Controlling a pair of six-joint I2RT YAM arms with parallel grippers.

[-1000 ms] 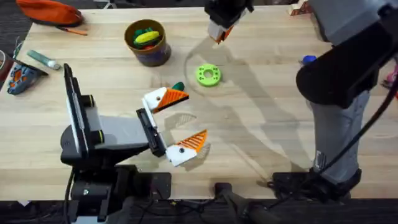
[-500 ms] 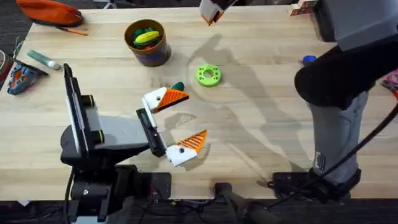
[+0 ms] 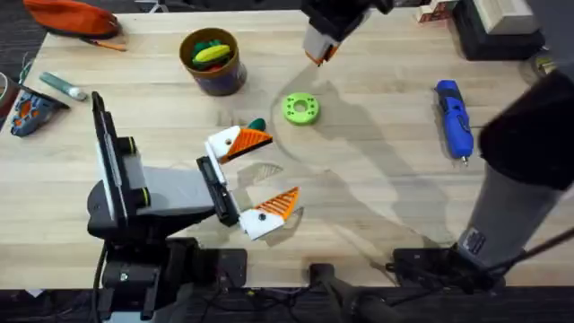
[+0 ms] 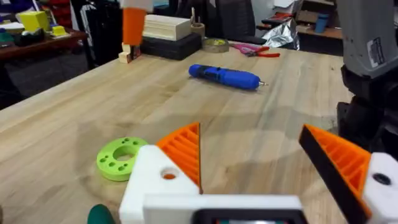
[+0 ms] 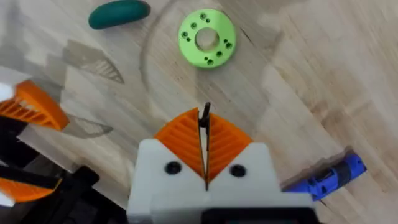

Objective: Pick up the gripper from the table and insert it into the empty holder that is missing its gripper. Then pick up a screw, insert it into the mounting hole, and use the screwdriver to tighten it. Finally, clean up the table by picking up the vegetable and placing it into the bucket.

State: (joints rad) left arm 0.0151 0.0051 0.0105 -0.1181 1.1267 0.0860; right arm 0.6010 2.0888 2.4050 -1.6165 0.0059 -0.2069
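Observation:
My left gripper (image 3: 281, 166) rests open near the table's front left. Each of its white holders (image 3: 224, 144) carries an orange ribbed gripper piece (image 3: 254, 139). The dark green vegetable (image 3: 257, 124) lies just beyond its far finger (image 4: 180, 149). My right gripper (image 3: 316, 54) hangs above the far middle of the table, beyond the green ring (image 3: 300, 109). It is shut (image 5: 205, 118), and a thin dark pin, seemingly a screw (image 5: 206, 111), pokes out between its pads. The blue screwdriver (image 3: 455, 118) lies at the right. The bucket (image 3: 213, 76) stands at the far left of centre.
The bucket holds yellow and green toy pieces (image 3: 211, 54). An orange pouch (image 3: 72, 16), a marker (image 3: 63, 85) and a small dark object (image 3: 31, 112) lie at the far left. A black box (image 3: 493, 31) sits at the far right corner.
The right gripper went farther away, then came back toward the ring. The right arm's bulk swung farther to the right, uncovering the screwdriver. The left arm is still.

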